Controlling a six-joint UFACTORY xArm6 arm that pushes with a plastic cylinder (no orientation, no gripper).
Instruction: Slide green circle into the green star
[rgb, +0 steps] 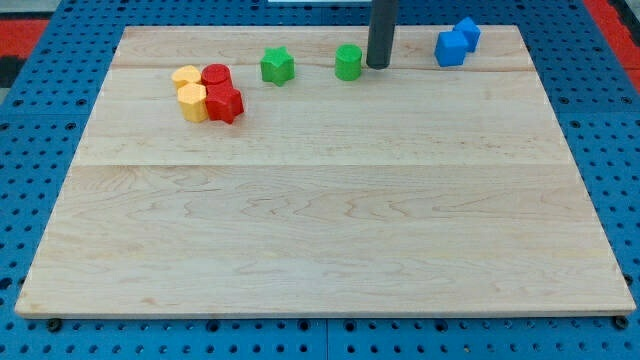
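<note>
My tip (378, 66) sits just beside green circle (348, 62), at its 3 o'clock; no jaws, holding nothing. Green star (277, 66) lies at circle's 9 o'clock, near board's top edge — push dir: straight left.

Bare board (310, 66) seemingly separates green circle (348, 62) from green star (277, 66).
</note>
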